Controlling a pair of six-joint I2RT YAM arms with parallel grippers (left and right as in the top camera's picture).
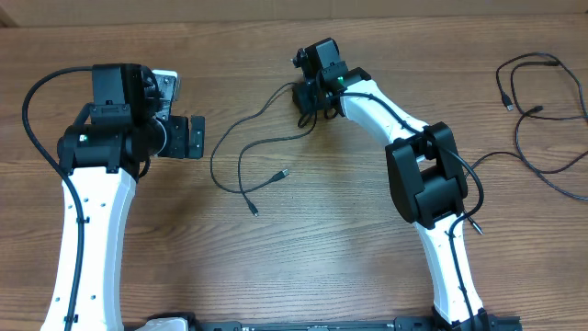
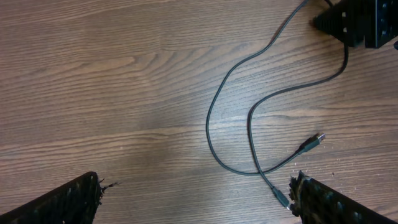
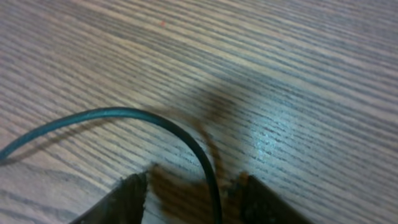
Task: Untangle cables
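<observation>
Wood-grain bench (image 1: pixel 303 267) all round. One cable (image 2: pixel 208 124) loops at centre, running up between the right fingers (image 1: pixel 309 99) at 12 o'clock; these straddle it, parted, not yet clamped. More cables (image 1: pixel 520 138) lie at 3 o'clock. Left fingers (image 1: pixel 195 136), at 9 o'clock, spread wide, empty.

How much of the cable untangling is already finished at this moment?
Looks done: one cable group lies apart at the far right. In hand: the right fingers stand around a centre cable, not clamped. Still to do: the centre cables cross near their plugs; the left fingers are open.
</observation>
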